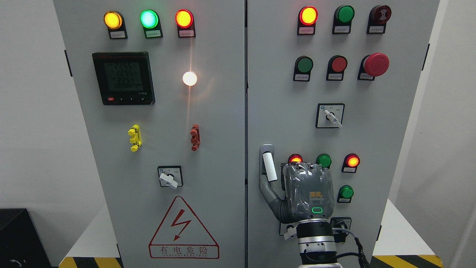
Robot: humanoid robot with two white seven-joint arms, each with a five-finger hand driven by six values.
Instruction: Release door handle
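Your right hand (pixel 305 193) is up vs the right cabinet door (pixel 372 141), thumb (pixel 268 188) touching the door handle (pixel 268 165) near the door's left edge. Fingers hidden, can't tell if it's gripping tbh.

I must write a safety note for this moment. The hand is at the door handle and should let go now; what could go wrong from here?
1. The right hand has a finger by the door handle; it could snag while withdrawing and tug the door.
2. The hand covers part of a row of lamps; the green button and red lamp sit close, so a sideways retreat might bump them.
3. The cable near the wrist may catch the lower switch.
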